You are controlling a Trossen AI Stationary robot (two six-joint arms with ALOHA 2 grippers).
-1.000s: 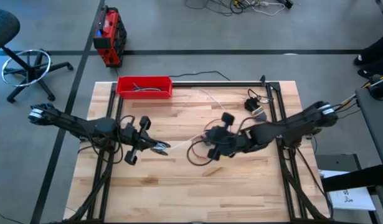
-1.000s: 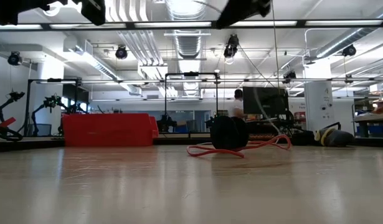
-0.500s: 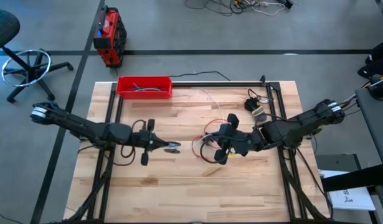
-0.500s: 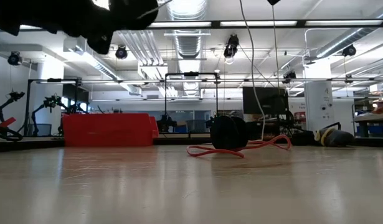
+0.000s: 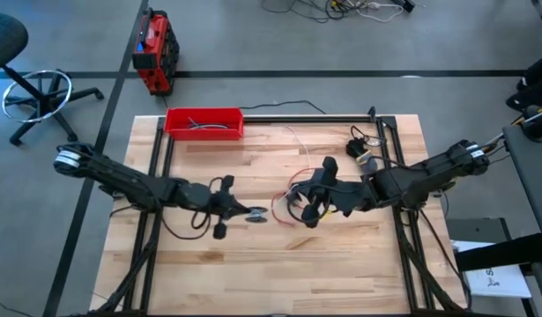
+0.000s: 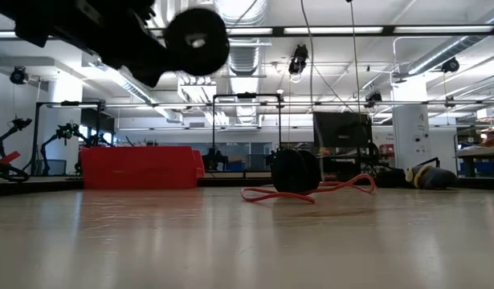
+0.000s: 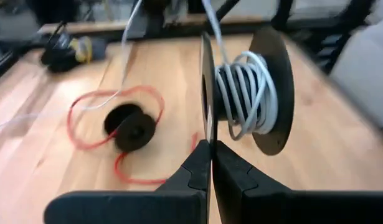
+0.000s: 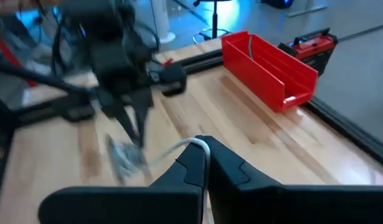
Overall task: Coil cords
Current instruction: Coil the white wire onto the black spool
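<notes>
Wooden table [image 5: 253,273], red tray [image 5: 204,122], apparently grey cables [image 5: 204,126]

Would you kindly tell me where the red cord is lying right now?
In the high view the red cord lies loosely looped near the table's middle, between the left claw and the right claw, nearer the right one.

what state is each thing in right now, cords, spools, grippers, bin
left gripper: shut on the spool's flange
white cord: partly wound on spool, rest running to right gripper
right gripper: shut on white cord
red cord: loose on table around its black spool
red bin: upright, holding grey cables
</notes>
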